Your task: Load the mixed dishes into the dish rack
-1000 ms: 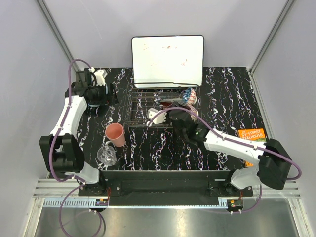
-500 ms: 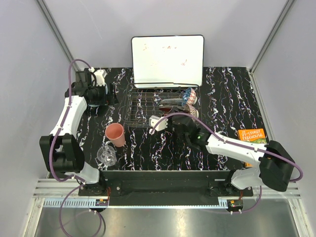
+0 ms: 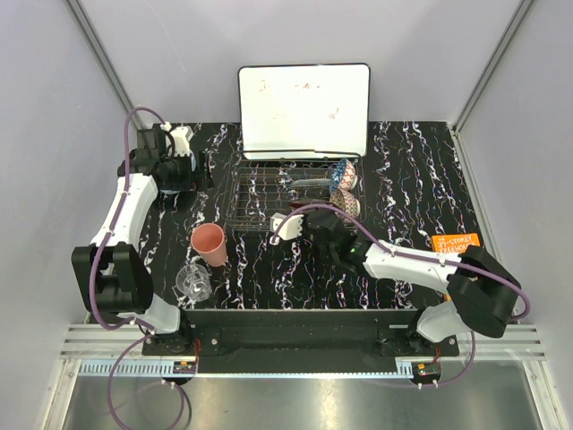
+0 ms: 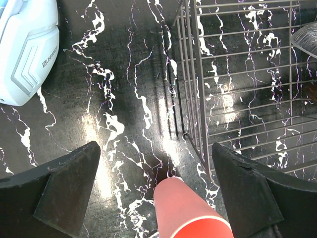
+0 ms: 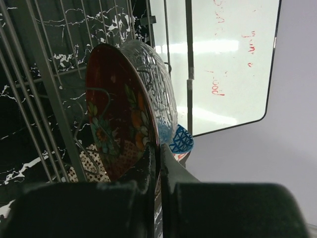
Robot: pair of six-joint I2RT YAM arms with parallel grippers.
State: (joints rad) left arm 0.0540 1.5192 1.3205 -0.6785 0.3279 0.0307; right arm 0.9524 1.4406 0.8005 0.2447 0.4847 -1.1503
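The dish rack stands mid-table in front of the whiteboard. My right gripper is at the rack's near right side. In the right wrist view it is shut on the rim of the red floral plate, which stands on edge among the rack's wires. The clear glass dish leans right behind it, then the blue patterned bowl. The beige patterned bowl is at the rack's right end. The pink cup and clear glass mug stand left of the rack. My left gripper is open, the cup below it.
Light-blue headphones lie at the far left beside my left gripper and also show in the left wrist view. The white whiteboard stands behind the rack. An orange book lies at the right. The rack's left wall is close to the left gripper.
My right gripper has moved down at the rack's near edge, with the red plate's rim still in sight from above. The left arm has not moved.
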